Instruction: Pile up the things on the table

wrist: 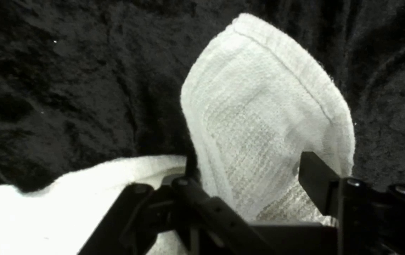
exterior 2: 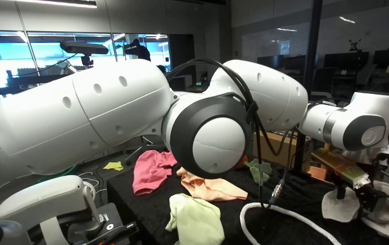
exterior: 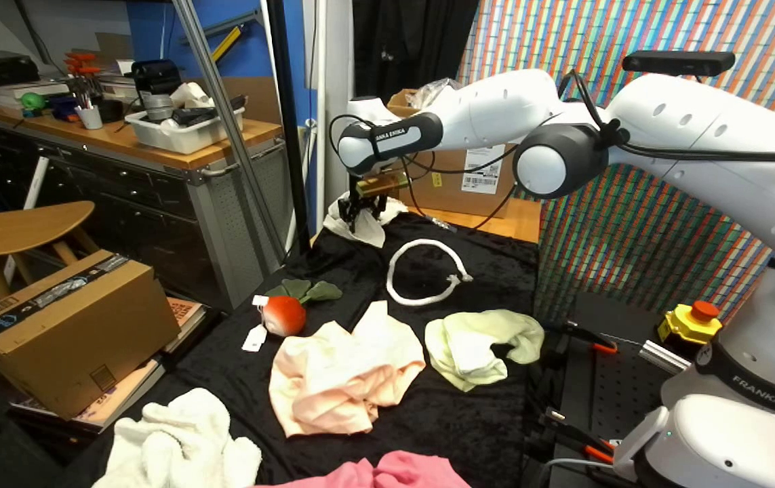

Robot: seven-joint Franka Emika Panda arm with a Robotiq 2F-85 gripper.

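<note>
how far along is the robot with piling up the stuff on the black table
Done: no pile shows; the peach cloth, green cloth and rope lie apart. In hand: apparently nothing; the gripper stands open at the knit white cloth. Remaining: likely all the stacking, including the pink cloth, fluffy white cloth and red leafy toy.

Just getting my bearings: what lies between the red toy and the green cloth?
The peach cloth lies between the red toy and the green cloth, in both exterior views.
</note>
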